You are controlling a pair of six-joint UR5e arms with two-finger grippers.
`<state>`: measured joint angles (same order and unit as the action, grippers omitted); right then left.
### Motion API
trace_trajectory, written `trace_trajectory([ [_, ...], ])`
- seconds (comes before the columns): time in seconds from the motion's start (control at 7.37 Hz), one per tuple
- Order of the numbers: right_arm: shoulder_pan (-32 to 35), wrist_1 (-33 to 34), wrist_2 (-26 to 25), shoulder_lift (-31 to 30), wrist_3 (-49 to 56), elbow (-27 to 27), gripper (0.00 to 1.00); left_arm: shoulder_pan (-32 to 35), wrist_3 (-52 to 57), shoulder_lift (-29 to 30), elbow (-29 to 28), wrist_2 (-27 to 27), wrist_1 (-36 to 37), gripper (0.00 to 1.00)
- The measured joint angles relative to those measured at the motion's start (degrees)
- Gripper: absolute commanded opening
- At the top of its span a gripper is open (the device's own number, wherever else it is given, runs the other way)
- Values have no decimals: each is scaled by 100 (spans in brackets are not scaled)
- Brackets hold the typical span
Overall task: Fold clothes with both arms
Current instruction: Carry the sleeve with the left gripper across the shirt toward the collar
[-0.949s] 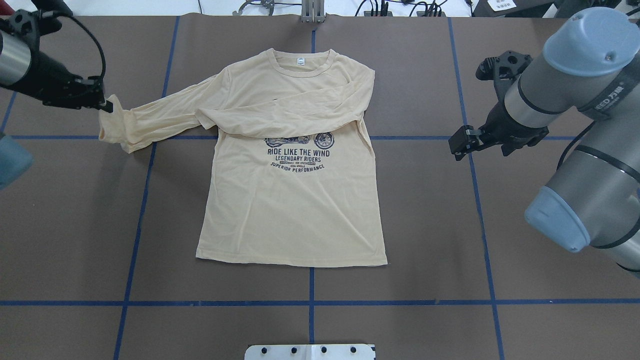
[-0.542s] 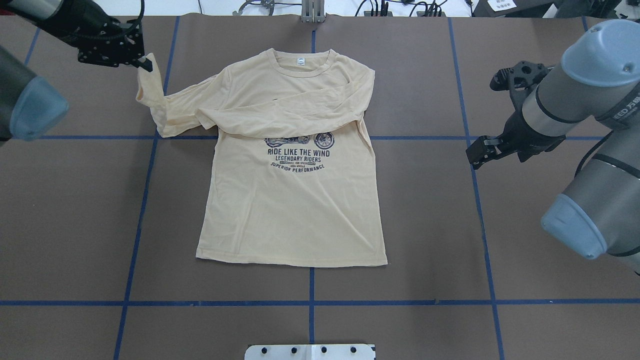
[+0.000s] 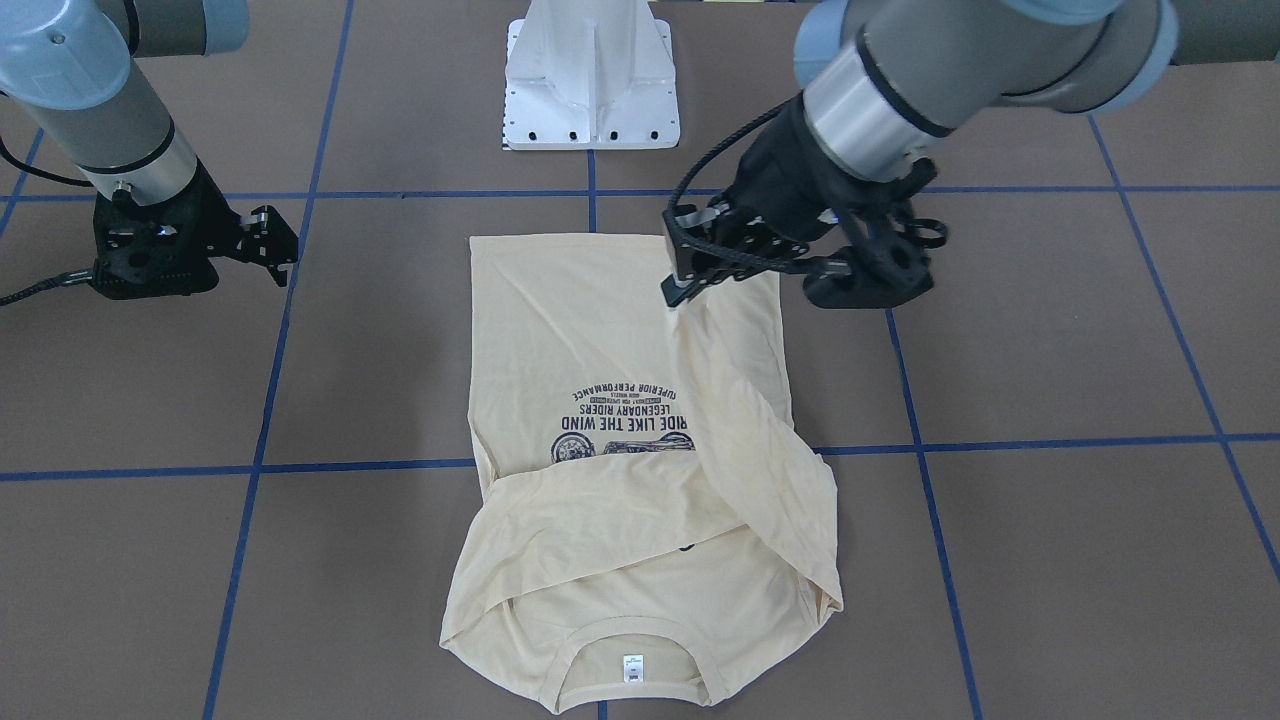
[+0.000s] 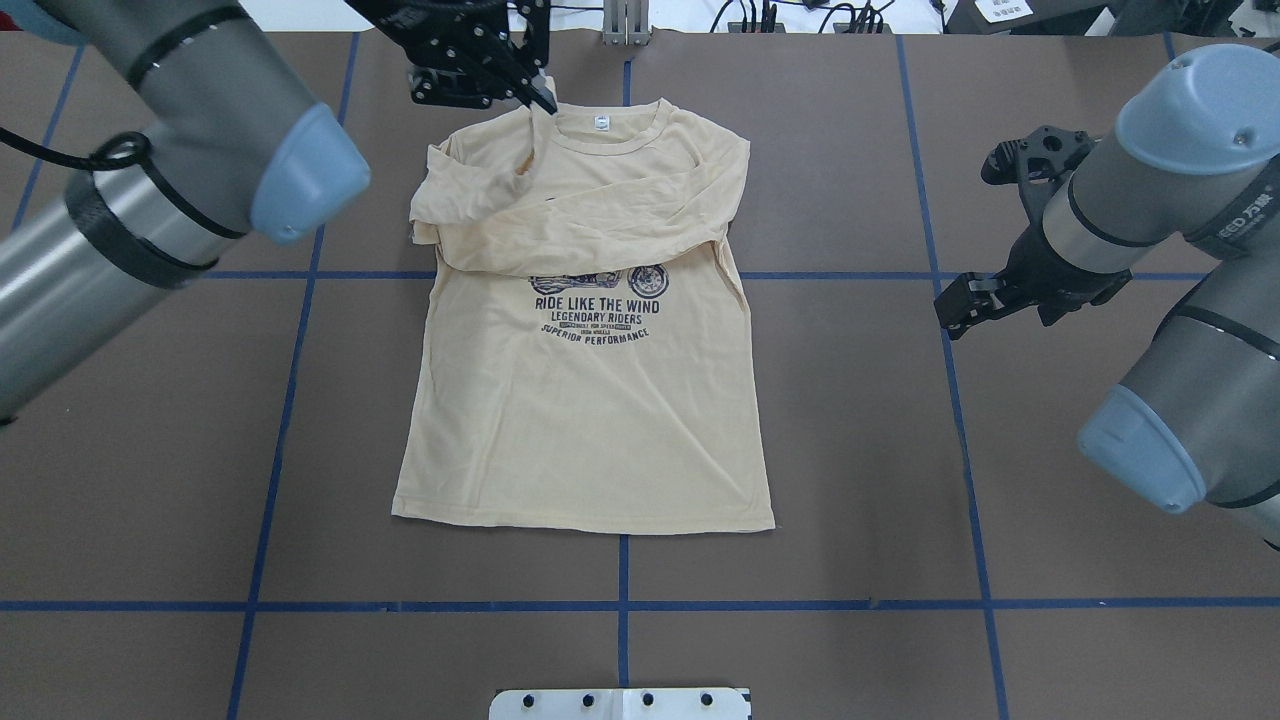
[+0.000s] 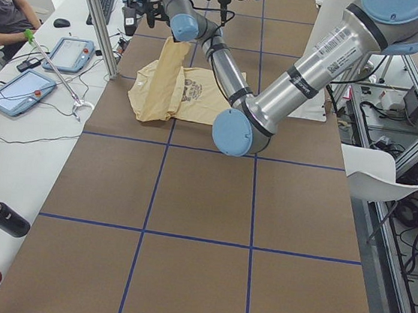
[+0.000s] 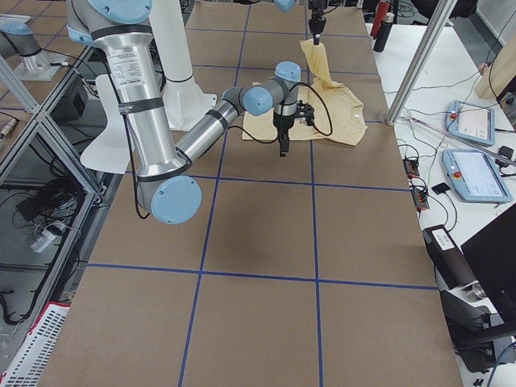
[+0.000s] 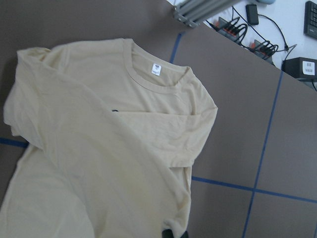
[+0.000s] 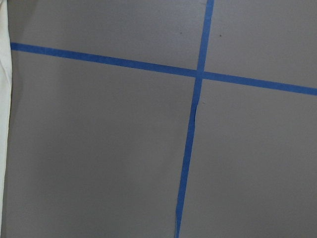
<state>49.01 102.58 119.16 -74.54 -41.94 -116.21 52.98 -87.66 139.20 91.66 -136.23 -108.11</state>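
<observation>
The cream-yellow shirt [image 4: 590, 420] lies flat, print up, collar at the table's far side. One long sleeve [image 4: 610, 215] lies folded across the chest above the print. My left gripper [image 4: 540, 100] is shut on the cuff of the other sleeve [image 3: 740, 400] and holds it up over the shirt, so that sleeve drapes from the shoulder [image 4: 440, 190] up to the fingers. The left wrist view looks down on the collar and label [image 7: 156, 69]. My right gripper [image 4: 948, 308] hovers open over bare table beside the shirt's right side, holding nothing.
Brown table cover with a grid of blue tape lines [image 4: 620, 605]. The white pedestal base [image 3: 590, 80] stands at the robot's side. Beyond the table's far edge are a white bench with tablets [image 5: 20, 93], bottles [image 5: 5, 218] and a seated person [image 5: 3, 5].
My left gripper has swung the sleeve cuff from out at the shirt's left side inward and up, over the collar area. The right gripper has drawn back slightly and stays clear.
</observation>
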Motion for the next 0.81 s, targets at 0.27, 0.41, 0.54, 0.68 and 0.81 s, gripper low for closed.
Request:
trace_trajectory([
  [0.27,-5,-14,61,29,-29,74,100,-572,-341,79,-739,820,-962,0],
  [0.41,-5,-17,81,33,-32,87,100,-708,-412,128,-1121,1049,-1332,0],
  [0.54,-5,-18,94,38,-33,99,100,-826,-447,193,-1445,1247,-1590,0],
  [0.68,-9,-20,102,46,-32,123,100,-1007,-455,231,-1653,1490,-1727,0],
  [0.81,-11,-32,105,68,-30,162,100,-1238,-456,235,-1760,1736,-1802,0],
])
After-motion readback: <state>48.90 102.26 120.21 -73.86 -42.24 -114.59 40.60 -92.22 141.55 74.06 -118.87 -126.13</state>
